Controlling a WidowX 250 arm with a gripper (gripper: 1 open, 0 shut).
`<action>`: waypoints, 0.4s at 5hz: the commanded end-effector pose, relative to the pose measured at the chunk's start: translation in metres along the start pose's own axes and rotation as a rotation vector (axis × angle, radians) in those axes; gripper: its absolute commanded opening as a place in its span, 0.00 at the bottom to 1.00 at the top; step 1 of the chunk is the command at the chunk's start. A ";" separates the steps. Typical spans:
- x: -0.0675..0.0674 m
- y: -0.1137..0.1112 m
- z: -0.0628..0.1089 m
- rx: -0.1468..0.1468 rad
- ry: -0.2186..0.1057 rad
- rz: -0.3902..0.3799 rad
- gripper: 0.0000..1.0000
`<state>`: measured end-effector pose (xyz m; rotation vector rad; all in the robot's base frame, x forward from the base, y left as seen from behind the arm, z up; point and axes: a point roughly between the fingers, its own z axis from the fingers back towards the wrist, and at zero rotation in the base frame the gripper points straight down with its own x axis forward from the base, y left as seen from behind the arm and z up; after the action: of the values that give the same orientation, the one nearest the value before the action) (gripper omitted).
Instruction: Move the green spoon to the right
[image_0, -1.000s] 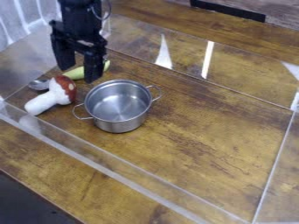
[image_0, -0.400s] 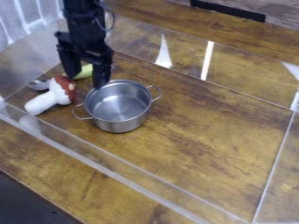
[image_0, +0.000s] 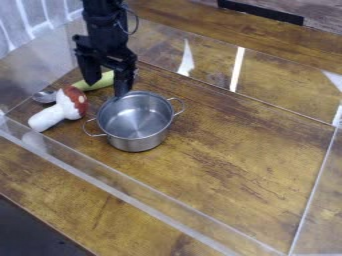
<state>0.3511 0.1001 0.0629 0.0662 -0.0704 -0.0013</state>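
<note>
The green spoon (image_0: 99, 79) lies at the back left of the wooden table. Its pale green handle shows between my fingers, and its silver bowl pokes out to the left beside the mushroom toy. My black gripper (image_0: 106, 80) points straight down over the handle, open, with its right finger at the pot's back rim. Whether the fingertips touch the table I cannot tell. Nothing is held.
A red-and-white mushroom toy (image_0: 59, 109) lies just left of a round steel two-handled pot (image_0: 134, 120), which stands right in front of my gripper. A low clear plastic wall (image_0: 160, 205) rims the wooden table (image_0: 241, 150).
My gripper has shifted a little to the right, still over the spoon's handle. It stayed open, and the objects did not move.
</note>
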 end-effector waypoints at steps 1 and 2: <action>0.007 0.023 0.008 0.016 -0.056 0.014 1.00; 0.006 0.036 0.001 0.013 -0.063 0.019 1.00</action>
<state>0.3514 0.1268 0.0485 0.0568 -0.0780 0.0026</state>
